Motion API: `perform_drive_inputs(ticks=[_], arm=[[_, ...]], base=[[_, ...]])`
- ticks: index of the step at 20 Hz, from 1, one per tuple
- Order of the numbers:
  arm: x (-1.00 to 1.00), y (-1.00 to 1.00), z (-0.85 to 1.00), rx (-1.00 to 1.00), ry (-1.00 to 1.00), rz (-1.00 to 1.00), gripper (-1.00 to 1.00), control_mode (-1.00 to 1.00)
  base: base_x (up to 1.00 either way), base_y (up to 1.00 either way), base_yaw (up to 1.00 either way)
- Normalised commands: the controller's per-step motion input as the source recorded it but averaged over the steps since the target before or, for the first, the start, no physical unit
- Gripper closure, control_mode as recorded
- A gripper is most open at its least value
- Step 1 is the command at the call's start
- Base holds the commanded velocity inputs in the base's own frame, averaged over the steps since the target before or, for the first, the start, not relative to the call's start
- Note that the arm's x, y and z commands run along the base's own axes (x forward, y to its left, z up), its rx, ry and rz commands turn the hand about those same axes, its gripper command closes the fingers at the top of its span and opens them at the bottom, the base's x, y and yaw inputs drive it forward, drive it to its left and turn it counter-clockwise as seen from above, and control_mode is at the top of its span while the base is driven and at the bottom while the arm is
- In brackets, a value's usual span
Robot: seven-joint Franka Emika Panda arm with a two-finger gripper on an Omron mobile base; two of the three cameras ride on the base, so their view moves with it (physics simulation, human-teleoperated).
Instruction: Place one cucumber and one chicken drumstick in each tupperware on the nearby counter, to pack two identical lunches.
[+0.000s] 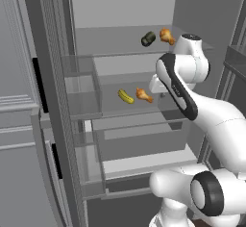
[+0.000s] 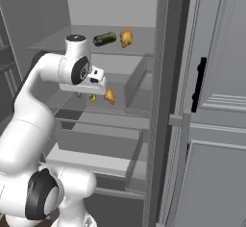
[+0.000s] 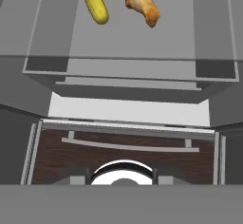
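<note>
Fridge shelf (image 1: pixel 110 107) carries yellowish cucumber (image 3: pixel 94 2) and drumstick (image 3: pixel 141 1) just beyond the open, empty gripper (image 2: pixel 85 94).

yellowish-green cucumber (image 3: pixel 95 2): smooth, slightly glossy skin | dark green cucumber (image 1: pixel 148 39): matt, dull skin | chicken drumsticks (image 3: pixel 140 2): rough, knobbly orange-brown crust | fridge shelves (image 1: pixel 125 108): clear glass-like, smooth | floor (image 3: pixel 52 159): dark wood grain, matt
</note>
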Motion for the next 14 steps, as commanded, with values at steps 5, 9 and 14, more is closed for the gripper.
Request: perform_drive_inputs(ticks=[5, 9, 14], arm=[[-0.04, 0.0, -0.02, -0.01, 0.01, 0.0, -1.0, -1.0], [0.0, 0.01, -0.2, -0.02, 0.01, 0.0, -1.0, -1.0], [0.01, -0.03, -0.39, -0.09, -0.03, 0.0, -1.0, -1.0]], base=[[0.0, 0.0, 0.0], [0.0, 0.0, 0.0], [0.0, 0.0, 0.0]])
